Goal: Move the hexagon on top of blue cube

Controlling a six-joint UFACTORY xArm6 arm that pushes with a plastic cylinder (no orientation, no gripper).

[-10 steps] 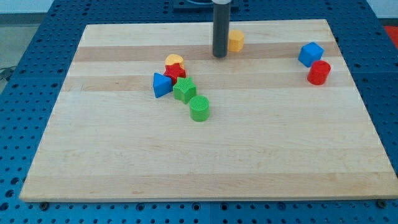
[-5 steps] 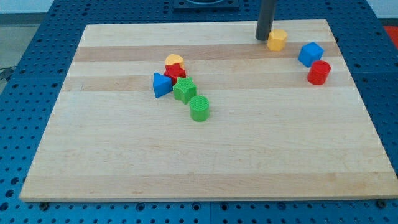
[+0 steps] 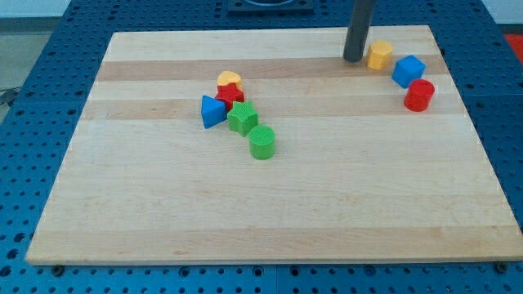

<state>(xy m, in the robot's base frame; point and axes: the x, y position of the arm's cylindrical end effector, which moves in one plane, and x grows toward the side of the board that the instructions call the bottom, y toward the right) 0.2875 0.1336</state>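
The yellow hexagon (image 3: 379, 55) lies near the board's top right, just up and left of the blue cube (image 3: 408, 71), a narrow gap between them. A red cylinder (image 3: 419, 95) stands just below the blue cube. My tip (image 3: 354, 59) rests on the board just left of the hexagon, close to it or touching; I cannot tell which.
A cluster sits left of centre: a yellow block (image 3: 229, 79), a red block (image 3: 230, 94), a blue triangular block (image 3: 212, 111), a green star-like block (image 3: 243, 119) and a green cylinder (image 3: 261, 142). The wooden board (image 3: 270, 204) lies on a blue perforated table.
My tip moved right along the board's top and pushed the yellow hexagon from the top middle to beside the blue cube. The other blocks stayed put.
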